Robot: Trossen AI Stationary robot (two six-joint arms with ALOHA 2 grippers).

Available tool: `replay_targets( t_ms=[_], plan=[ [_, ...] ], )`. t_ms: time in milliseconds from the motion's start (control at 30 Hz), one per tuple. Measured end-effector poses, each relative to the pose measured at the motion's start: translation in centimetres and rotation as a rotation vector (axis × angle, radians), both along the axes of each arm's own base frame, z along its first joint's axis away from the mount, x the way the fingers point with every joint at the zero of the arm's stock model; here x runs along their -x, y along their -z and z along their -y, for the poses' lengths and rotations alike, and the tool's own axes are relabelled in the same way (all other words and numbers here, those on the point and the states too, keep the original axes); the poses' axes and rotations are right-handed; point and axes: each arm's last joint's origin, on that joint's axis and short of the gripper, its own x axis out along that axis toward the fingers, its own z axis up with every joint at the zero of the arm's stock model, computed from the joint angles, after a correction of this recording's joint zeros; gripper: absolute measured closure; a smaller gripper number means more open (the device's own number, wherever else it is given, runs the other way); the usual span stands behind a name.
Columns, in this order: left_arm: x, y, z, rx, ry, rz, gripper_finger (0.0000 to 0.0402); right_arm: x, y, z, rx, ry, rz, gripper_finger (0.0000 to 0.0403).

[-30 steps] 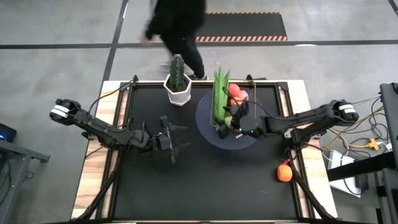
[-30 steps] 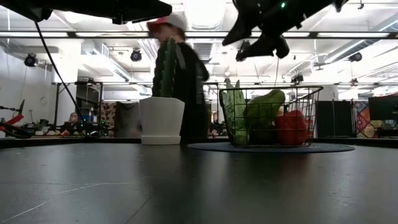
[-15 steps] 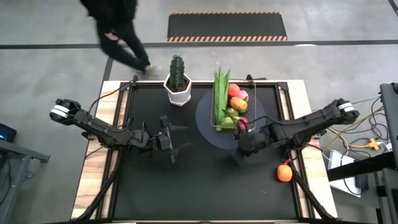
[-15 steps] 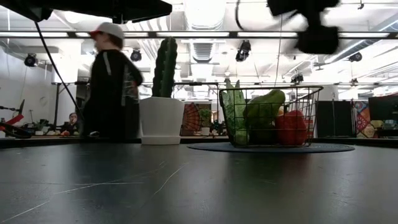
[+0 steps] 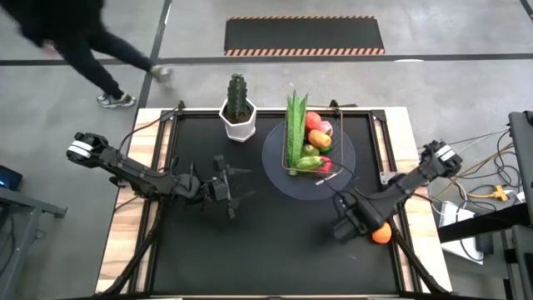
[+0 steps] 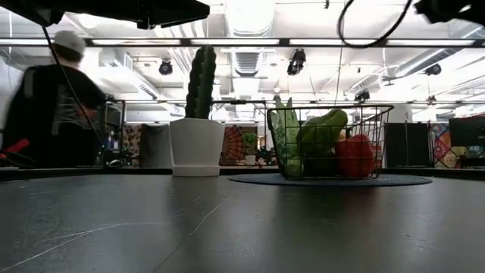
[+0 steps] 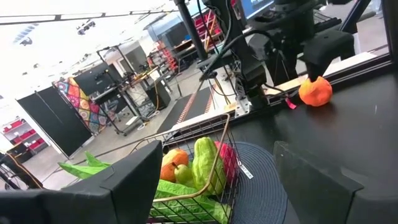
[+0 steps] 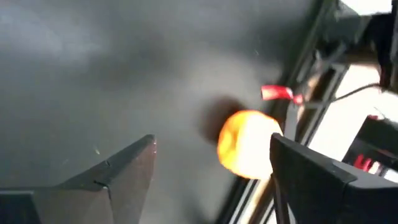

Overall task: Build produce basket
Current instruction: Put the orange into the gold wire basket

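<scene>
The wire basket (image 5: 310, 152) stands on a round grey plate (image 5: 275, 162) at the table's far middle. It holds produce (image 7: 202, 165): long green leaves, a pear, a red pepper and a peach. One orange (image 5: 381, 234) lies on the black table by the right edge. My right gripper (image 5: 346, 225) hangs open just left of the orange, pointing down. In the right wrist view the orange (image 8: 245, 151) sits close to one finger of my right gripper (image 8: 211, 171), apart from both. My left gripper (image 5: 240, 193) stays open above mid-table, level, left of the basket.
A cactus in a white pot (image 5: 238, 110) stands at the far edge, left of the basket. A red tag (image 8: 280, 93) and cables lie on the table's right rail beside the orange. A person (image 5: 67, 37) walks on the floor beyond the far left corner.
My right gripper has swung from above the basket toward the table's near right, to beside the orange. Its fingers have tipped from level to pointing down. The person has walked leftward behind the table.
</scene>
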Motion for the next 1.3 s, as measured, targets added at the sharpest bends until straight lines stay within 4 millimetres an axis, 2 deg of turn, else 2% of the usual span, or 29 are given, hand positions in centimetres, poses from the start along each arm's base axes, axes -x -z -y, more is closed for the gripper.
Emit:
replay_targets(
  t_ms=[200,367,767,967,1300],
  plan=[
    [-0.1,0.2,0.0,-0.004,0.0,-0.011,0.0111,2.3,1.0,-2.4,0.011,0.107,-0.082,0.0068],
    [-0.1,0.2,0.0,-0.004,0.0,-0.01,0.0111,3.8,1.9,-3.1,0.051,0.163,-0.129,0.006],
    [-0.1,0.1,0.0,-0.004,0.0,-0.007,0.0111,5.2,6.1,-2.8,-0.027,0.191,-0.244,0.006],
    [-0.1,0.1,0.0,-0.004,0.0,-0.008,0.0111,5.8,7.4,-2.1,-0.012,0.185,-0.259,0.006],
    [-0.1,0.1,0.0,-0.005,0.0,-0.008,0.0111,6.4,10.1,-1.5,-0.065,0.16,-0.183,0.008]
  ],
)
